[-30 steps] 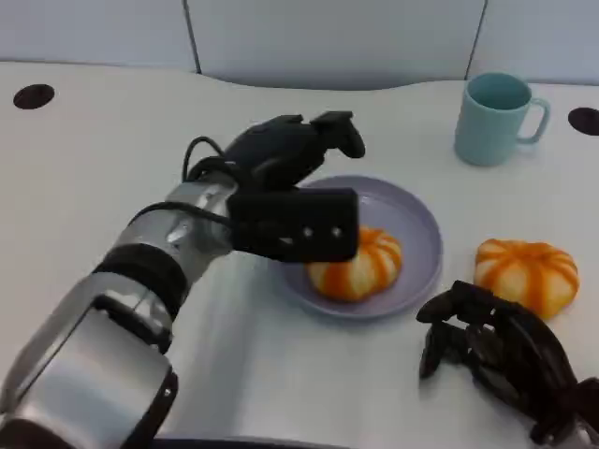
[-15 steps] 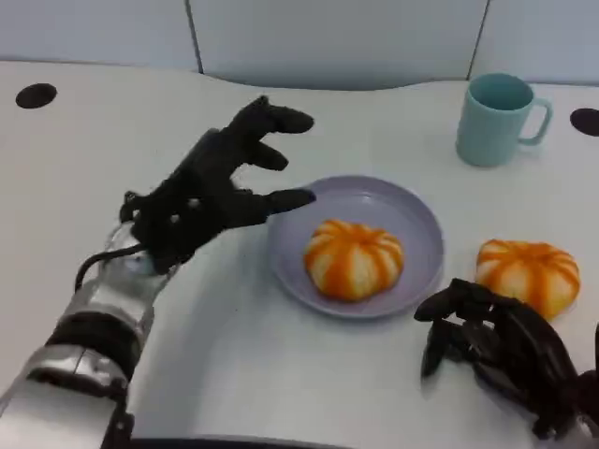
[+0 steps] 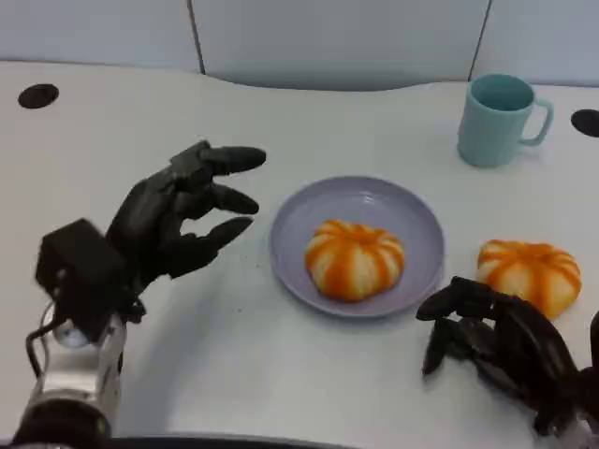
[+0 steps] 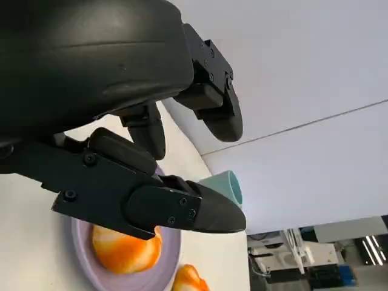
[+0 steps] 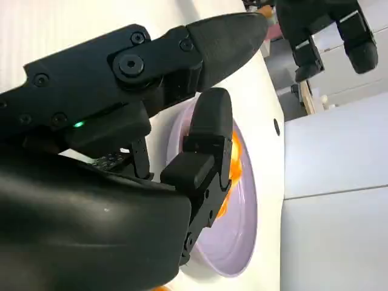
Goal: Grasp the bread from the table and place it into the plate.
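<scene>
White table (image 3: pixel 281 374): bread (image 3: pixel 355 259) on plate (image 3: pixel 412 210), beside open left robot hand (image 3: pixel 173 220).

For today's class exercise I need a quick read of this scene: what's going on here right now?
A humanoid robot is drawing its left hand back from a plate. One bread already sits in the purple plate. The left hand is open beside the plate, holding nothing. A second bread lies on the table by the right hand, which holds nothing. A teal mug stands behind.
</scene>
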You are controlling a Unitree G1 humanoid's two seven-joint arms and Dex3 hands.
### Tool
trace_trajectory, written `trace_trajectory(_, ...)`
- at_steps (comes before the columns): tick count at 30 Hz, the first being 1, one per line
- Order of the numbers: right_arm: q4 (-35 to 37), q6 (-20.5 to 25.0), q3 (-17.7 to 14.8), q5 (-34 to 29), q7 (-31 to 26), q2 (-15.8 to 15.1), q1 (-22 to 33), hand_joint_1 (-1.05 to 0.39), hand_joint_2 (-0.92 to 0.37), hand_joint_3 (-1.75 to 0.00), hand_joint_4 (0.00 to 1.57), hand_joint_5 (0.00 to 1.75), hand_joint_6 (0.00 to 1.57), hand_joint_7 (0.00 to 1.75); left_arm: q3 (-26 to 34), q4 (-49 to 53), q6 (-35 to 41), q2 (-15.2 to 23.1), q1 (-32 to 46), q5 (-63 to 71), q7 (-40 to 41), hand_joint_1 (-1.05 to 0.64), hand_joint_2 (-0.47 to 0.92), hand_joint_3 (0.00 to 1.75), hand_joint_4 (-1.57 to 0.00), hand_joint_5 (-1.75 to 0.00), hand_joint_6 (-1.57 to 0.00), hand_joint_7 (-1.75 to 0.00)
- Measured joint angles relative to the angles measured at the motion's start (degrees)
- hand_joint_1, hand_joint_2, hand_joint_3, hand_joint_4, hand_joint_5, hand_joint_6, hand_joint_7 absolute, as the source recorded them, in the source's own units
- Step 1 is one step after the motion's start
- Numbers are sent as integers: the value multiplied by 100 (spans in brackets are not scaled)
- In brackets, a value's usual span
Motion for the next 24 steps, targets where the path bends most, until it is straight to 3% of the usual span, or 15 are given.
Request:
trace_trajectory(19,13,121,-46,43,1,-2,-7,-55,-92,-9,62,159,70,107,493,-1807,1257,-281,2154,-1550,-898,-73,92,19,-40,-121,-50,-52)
trace_trajectory(24,78,108,-90,49,72,-5,-26,-53,-92,-11,63,158,70,105,549,-2080,1504,-417,2522,-1754,-1000,-75,92,18,-40,-131,-51,-56)
